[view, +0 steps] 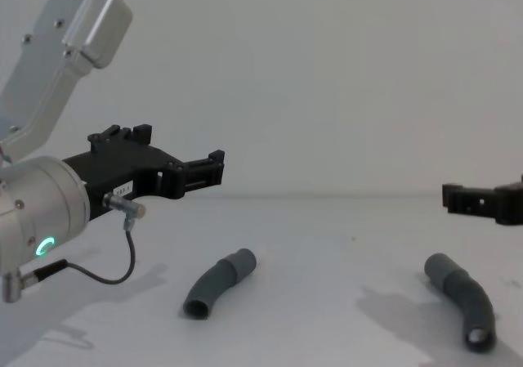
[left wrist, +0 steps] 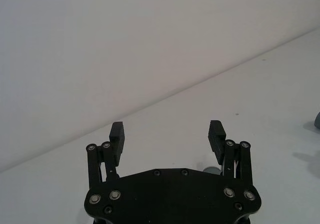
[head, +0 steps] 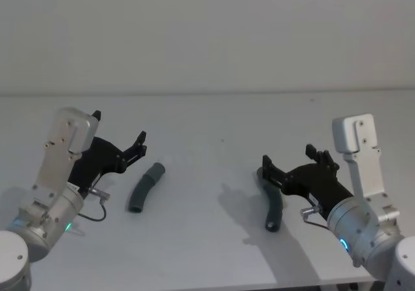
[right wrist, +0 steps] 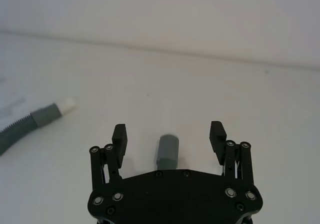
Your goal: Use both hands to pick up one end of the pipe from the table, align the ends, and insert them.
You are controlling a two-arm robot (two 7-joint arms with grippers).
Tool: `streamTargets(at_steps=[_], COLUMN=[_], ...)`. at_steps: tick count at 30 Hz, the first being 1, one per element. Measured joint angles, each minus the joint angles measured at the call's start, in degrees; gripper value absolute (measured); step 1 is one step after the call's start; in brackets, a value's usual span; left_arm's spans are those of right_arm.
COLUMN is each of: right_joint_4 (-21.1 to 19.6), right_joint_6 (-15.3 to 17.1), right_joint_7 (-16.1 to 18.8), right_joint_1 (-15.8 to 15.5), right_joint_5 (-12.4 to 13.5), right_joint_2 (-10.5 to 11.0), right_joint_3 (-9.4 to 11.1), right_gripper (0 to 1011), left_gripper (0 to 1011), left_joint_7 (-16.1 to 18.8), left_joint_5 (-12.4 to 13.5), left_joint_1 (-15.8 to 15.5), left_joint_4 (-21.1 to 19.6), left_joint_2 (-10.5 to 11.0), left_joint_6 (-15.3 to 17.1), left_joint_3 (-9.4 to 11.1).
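The desk is a plain matte white surface carrying two dark grey, gently bent pipe pieces that lie flat and well apart. The left pipe piece lies towards the desk's left side, its lighter grey collar pointing to the far edge and ending in a short white tip. The right pipe piece lies towards the right side, its open dark end turned to the near edge.

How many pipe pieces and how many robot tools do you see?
Pipe pieces: 2, the left pipe piece and the right pipe piece
Tools: 2, the left tool and the right tool, both open
Total: 4
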Motion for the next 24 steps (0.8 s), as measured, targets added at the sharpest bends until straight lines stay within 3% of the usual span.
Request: streamTargets(at_steps=[17, 24], right_joint_4=[-0.33, 1.57], right_joint_6=[17.75, 21.03], right_joint_7=[-1.82, -1.86], right_joint_1=[1.96, 3.41], right_joint_5=[1.22, 1.27], right_joint_2=[-1.92, -2.36], right_joint_3=[-0.05, -0.18], right_gripper=[1001, 1001], left_gripper=[1001, 1002], left_joint_7=[0.0, 0.0], left_joint_5=[0.0, 0.0], left_joint_1=[0.0, 0.0], left_joint_4=[0.0, 0.0], left_joint_2=[0.0, 0.0], left_joint_6=[0.0, 0.0], left_joint_3=[0.0, 0.0])
